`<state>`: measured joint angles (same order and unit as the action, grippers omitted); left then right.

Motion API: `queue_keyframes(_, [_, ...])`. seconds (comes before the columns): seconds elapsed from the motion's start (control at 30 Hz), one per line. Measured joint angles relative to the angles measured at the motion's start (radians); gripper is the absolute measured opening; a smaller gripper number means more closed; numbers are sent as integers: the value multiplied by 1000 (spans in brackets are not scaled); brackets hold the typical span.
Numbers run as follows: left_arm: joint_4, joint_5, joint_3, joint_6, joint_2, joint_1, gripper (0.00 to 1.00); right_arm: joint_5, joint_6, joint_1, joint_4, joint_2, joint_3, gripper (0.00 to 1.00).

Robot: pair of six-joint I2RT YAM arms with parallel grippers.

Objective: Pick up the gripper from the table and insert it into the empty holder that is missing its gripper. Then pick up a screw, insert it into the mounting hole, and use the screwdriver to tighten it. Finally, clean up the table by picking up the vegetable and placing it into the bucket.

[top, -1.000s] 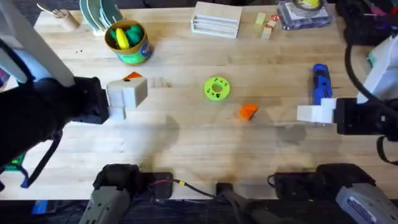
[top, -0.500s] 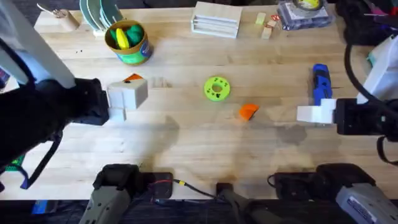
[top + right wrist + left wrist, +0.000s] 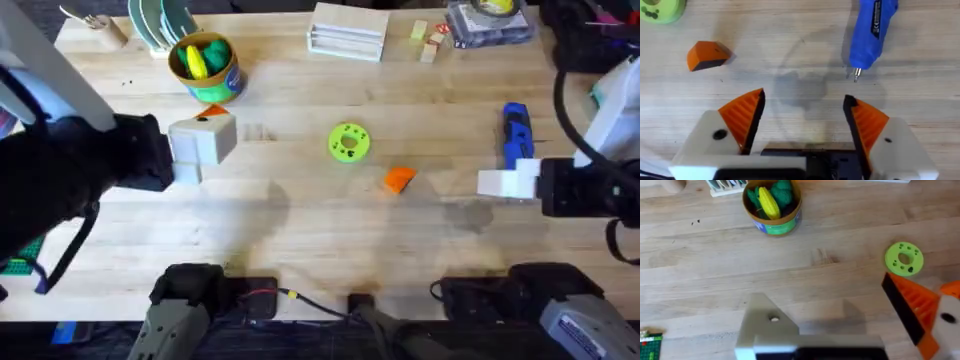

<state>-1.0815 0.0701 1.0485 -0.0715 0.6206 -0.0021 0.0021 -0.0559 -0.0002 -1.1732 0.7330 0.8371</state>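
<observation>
The right gripper point(image 3: 802, 120) hovers low over bare wood with both orange pads spread wide apart and nothing between them, a stance that suits reaching for a loose part. The orange gripper point(image 3: 706, 55) it would need lies on the table off to one side, untouched, near the lime-green disc point(image 3: 348, 142). The blue screwdriver point(image 3: 870, 31) rests flat just beyond the pads, tip pointing back toward them, within easy reach for the later tightening.

The left gripper point(image 3: 850, 325) carries one orange pad only; its other finger is the bare white holder point(image 3: 767, 327) (screw hole showing), so it is open and empty, held out as if presented for fitting. The bucket point(image 3: 205, 68) stands just beyond it, the yellow vegetable point(image 3: 768, 202) already inside
</observation>
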Motion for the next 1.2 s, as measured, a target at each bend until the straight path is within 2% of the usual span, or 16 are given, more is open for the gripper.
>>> queue_keyframes(0.1, [-21, 9, 0, 0, 0, 0, 993, 0, 0, 0, 0, 0, 0, 991])
queue_keyframes(0.23, [-156, 13, 0, 0, 0, 0, 993, 0, 0, 0, 0, 0, 0, 991])
queue_keyframes(0.3, [-151, 14, 0, 0, 0, 0, 992, 0, 0, 0, 0, 0, 0, 991])
queue_keyframes(0.43, [-48, 13, 0, 0, 0, 0, 992, 0, 0, 0, 0, 0, 0, 991])
queue_keyframes(0.63, [180, -13, -17, -22, -9, 0, 993, 0, 0, 0, 0, 0, 0, 991])
queue_keyframes(0.67, [303, -16, -92, -39, -61, 0, 993, 0, 0, 0, 0, 0, 0, 991])
queue_keyframes(0.83, [510, -21, -304, -52, -223, 0, 993, 0, 0, 0, 0, 0, 0, 991])
queue_keyframes(1.03, [686, -21, -551, -47, -400, 0, 992, 0, 0, 0, 0, 0, 0, 991])
queue_keyframes(1.2, [801, -22, -729, -12, -519, 0, 993, 0, 0, 0, 0, 0, 0, 991])
